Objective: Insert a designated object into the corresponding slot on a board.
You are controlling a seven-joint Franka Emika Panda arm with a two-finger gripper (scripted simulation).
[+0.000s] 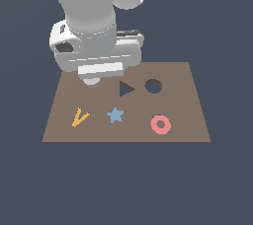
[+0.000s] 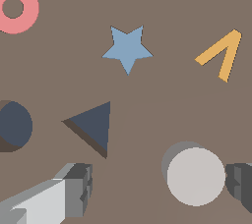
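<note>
The pale grey-white round peg stands upright on the brown board near its back left part in the exterior view. My gripper is open and low over the board. Its fingers stand on either side of the peg. One finger is close beside the peg, the other is well apart from it. In the exterior view the hand covers most of the peg. The round hole lies to the exterior view's right, beyond the triangular hole.
A blue star, a pink ring and an orange V-shaped piece lie flat on the board's front half. The board sits on a dark blue-grey floor.
</note>
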